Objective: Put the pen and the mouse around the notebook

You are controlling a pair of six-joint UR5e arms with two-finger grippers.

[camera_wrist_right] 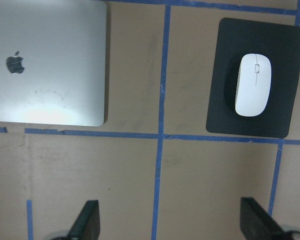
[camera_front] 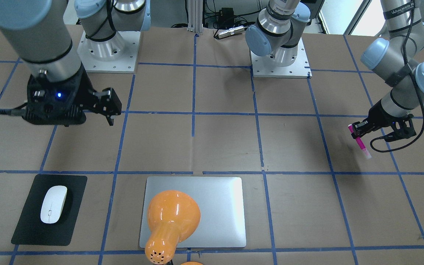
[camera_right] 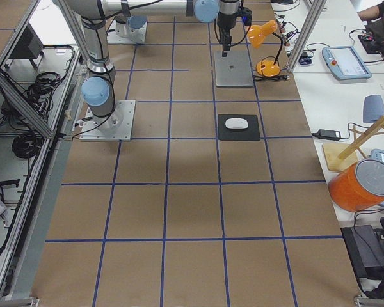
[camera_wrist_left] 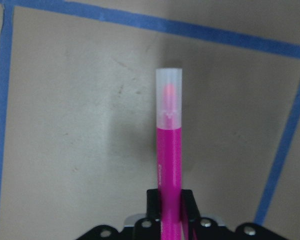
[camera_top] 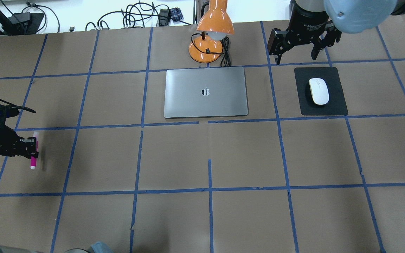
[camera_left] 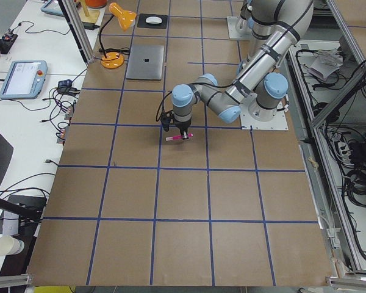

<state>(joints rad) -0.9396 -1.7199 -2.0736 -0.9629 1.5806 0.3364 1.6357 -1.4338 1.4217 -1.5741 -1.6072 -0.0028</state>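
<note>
The pink pen [camera_top: 33, 154] with its pale cap is clamped in my left gripper [camera_top: 30, 149], which is shut on it at the table's far left. The left wrist view has the pen [camera_wrist_left: 169, 160] sticking out past the fingers over brown paper, its shadow beside it. The silver notebook [camera_top: 206, 92] lies flat at the middle back. The white mouse [camera_top: 319, 91] rests on a black pad [camera_top: 336, 105] to the notebook's right. My right gripper [camera_top: 296, 54] hangs open above the table just behind the pad, holding nothing; its wrist view looks down on the mouse [camera_wrist_right: 254, 85] and notebook [camera_wrist_right: 45, 65].
An orange desk lamp [camera_top: 214, 21] stands behind the notebook, its shade above its own base. Brown paper with a blue tape grid covers the table. Cables lie beyond the back edge.
</note>
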